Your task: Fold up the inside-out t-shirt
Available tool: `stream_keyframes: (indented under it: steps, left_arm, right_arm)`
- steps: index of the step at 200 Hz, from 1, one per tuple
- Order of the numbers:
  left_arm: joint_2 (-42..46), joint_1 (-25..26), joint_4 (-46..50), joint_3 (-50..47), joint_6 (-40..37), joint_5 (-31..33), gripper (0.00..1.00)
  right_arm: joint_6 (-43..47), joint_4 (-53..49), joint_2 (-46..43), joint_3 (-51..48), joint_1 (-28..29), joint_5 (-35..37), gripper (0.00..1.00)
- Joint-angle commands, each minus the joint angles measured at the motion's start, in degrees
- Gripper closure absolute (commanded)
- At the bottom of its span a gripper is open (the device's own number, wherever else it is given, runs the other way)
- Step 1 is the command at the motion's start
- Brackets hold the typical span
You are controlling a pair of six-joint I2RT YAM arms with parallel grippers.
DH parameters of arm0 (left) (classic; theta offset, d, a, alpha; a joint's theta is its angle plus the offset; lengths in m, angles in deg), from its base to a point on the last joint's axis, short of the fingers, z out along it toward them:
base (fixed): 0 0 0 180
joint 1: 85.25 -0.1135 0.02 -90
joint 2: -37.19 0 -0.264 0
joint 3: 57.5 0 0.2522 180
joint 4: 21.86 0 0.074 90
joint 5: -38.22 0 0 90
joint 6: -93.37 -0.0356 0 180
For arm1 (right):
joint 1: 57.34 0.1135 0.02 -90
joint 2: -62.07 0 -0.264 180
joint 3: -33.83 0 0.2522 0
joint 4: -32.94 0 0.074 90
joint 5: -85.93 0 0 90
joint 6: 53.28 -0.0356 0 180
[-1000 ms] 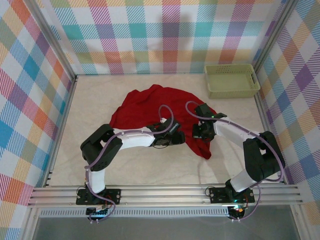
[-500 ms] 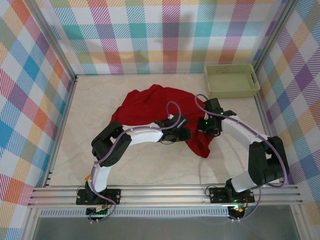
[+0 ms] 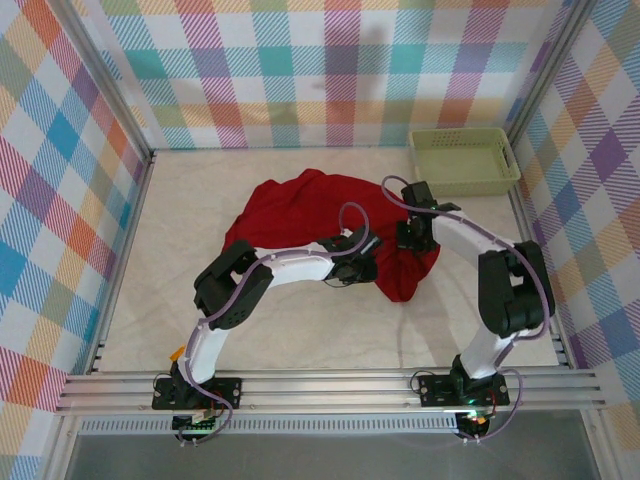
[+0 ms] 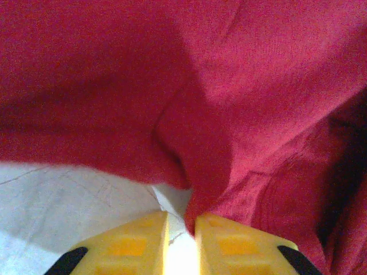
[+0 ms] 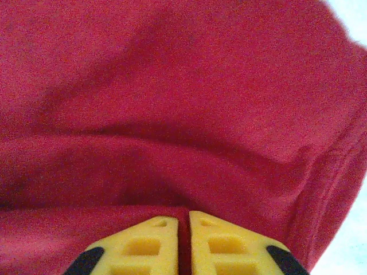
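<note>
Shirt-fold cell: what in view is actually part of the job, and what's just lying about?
Job: red t-shirt, crumpled mid-table; left gripper and right gripper, both on its cloth.
Lying about: pale green plastic basket, empty, far right corner.

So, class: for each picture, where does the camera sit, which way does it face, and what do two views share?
Top external: above and behind the bases, looking down on the table, t-shirt and basket; left arm and right arm show.
Left wrist: on the left arm, facing red cloth close up; left end effector at the bottom edge.
Right wrist: likewise on the right arm; right end effector at the bottom edge.
Shared: all three show the t-shirt.
</note>
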Motion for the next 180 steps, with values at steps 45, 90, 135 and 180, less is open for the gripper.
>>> stream_keyframes:
  steps: [45,90,135,180]
  left_arm:
    - [0.74,0.7,-0.95,-1.49,-0.77,-0.97,0.89]
    - [4.98,0.48,-3.24,-5.63,-1.34,1.62,0.87]
    - [7.88,-0.92,-5.1,-9.48,-1.16,2.12,0.83]
    - [9.21,-1.95,-5.67,-11.5,-1.09,2.41,0.81]
  right_arm:
    - [1.4,-4.16,-8.15,-2.89,0.36,1.29,0.48]
    - [-1.41,-3.18,-18.54,-11.05,3.93,-13.8,0.55]
    - [-9.3,4.12,-13.82,-15.08,4.16,-17.96,0.59]
    - [-11.94,8.36,-9.18,-13.9,3.65,-12.87,0.63]
